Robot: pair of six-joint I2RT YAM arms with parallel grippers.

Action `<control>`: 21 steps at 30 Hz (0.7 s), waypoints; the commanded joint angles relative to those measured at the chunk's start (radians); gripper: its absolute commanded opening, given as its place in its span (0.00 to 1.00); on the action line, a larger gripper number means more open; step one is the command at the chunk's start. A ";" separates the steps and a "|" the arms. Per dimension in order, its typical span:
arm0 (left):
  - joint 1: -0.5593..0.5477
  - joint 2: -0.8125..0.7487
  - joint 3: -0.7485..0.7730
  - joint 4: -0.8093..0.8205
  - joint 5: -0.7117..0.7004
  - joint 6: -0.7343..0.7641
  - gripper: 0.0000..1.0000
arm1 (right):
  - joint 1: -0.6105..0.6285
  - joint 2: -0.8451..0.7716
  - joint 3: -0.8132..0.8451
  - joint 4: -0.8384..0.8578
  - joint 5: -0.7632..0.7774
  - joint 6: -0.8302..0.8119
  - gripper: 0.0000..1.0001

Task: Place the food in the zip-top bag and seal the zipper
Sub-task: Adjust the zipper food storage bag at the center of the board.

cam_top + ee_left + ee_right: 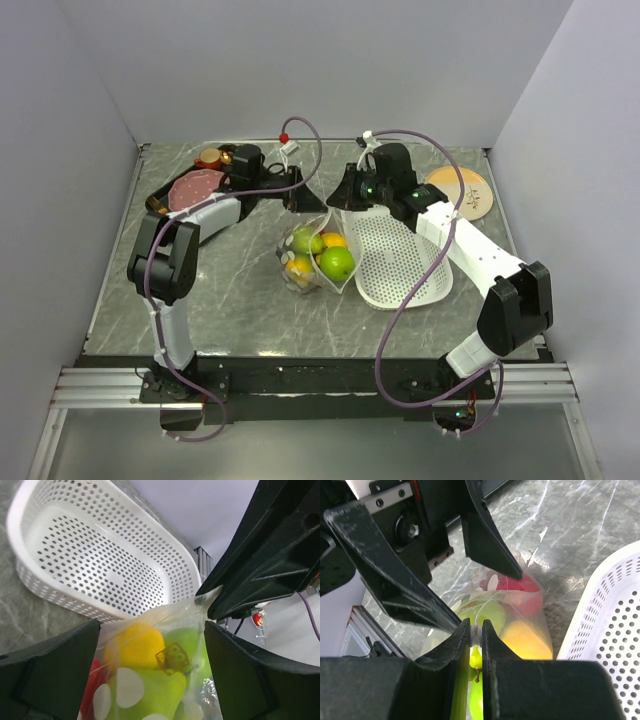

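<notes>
The zip-top bag [312, 258] stands mid-table, dotted and clear. Food shows through it: a green apple [336, 263], orange citrus [299, 266], a yellow citrus [135, 645] and a red apple [520, 587]. My right gripper [475, 636] is shut on the zipper [476, 628] at the bag's top edge, and holds that edge up. My left gripper [151, 630] is open, one finger on each side of the bag's upper part, close to the right gripper [345, 205]. In the top view the left gripper [300, 195] hovers over the bag's far end.
A white perforated basket [405, 265] lies just right of the bag, close against it. A tan plate [462, 190] sits at the back right. A pink plate and a small brown piece [210, 157] lie at the back left.
</notes>
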 commanded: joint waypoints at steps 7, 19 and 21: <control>-0.009 0.001 0.016 0.091 -0.011 -0.049 0.50 | -0.006 -0.063 -0.014 0.041 -0.024 -0.009 0.08; -0.010 -0.021 0.009 0.148 -0.048 -0.127 0.01 | -0.004 -0.057 -0.031 0.023 0.036 -0.011 0.37; -0.010 -0.019 0.009 0.162 -0.048 -0.138 0.01 | -0.004 -0.061 -0.031 0.015 0.070 -0.016 0.40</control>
